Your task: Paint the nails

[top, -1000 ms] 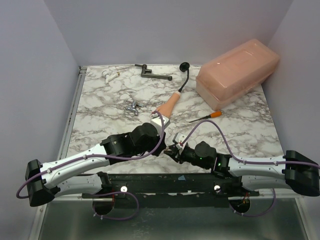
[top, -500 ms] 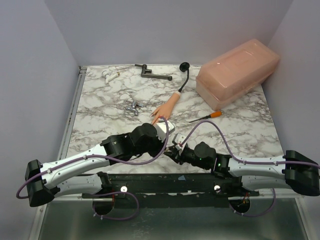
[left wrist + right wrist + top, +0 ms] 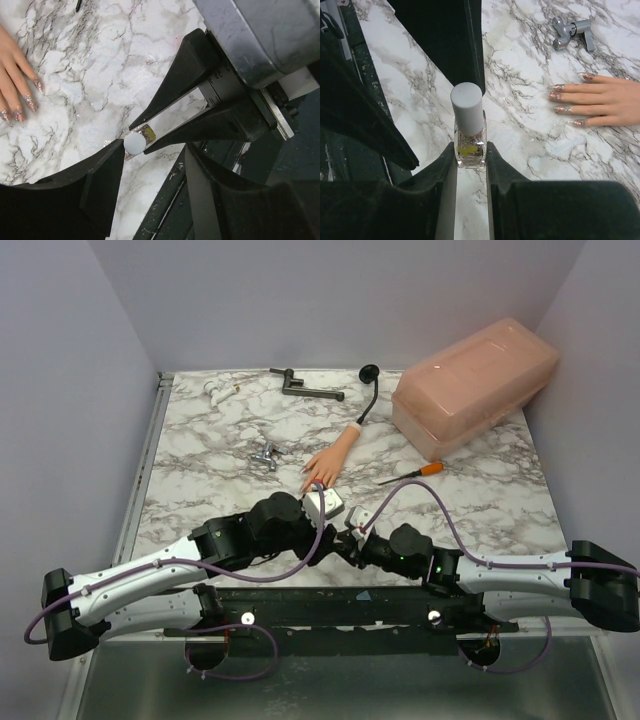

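Pulled back from the mannequin hand (image 3: 330, 462) toward the counter's (image 3: 200, 470) near edge with left claw (image 3: 154, 149) spread, facing the right claw (image 3: 470, 150) pinching an upright polish bottle (image 3: 467, 117).

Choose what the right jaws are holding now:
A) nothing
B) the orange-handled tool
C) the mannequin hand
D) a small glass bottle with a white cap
D: in the right wrist view, the right jaws press on both sides of the small glass bottle, and its white cap stands up between them.
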Controlling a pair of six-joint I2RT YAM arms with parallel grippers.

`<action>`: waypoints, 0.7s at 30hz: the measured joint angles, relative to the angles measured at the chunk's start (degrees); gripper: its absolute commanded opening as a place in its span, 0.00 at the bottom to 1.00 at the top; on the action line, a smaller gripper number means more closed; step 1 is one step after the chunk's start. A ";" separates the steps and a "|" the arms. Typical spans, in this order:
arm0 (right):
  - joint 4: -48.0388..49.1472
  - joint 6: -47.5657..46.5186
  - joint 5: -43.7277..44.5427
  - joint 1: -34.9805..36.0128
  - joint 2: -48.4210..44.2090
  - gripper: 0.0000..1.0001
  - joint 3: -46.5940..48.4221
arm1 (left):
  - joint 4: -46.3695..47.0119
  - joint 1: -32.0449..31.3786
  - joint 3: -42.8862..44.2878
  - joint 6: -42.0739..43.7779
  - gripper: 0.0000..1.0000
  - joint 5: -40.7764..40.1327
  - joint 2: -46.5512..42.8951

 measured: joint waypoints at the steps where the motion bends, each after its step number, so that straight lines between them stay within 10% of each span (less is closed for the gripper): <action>1: 0.17 0.00 0.00 0.00 0.00 0.01 0.00 | -0.04 -0.04 0.02 -0.39 0.54 0.00 -0.35; 21: 0.26 0.00 0.04 -0.02 0.00 0.01 0.00 | -11.06 -0.31 7.96 -14.80 0.41 -9.07 4.74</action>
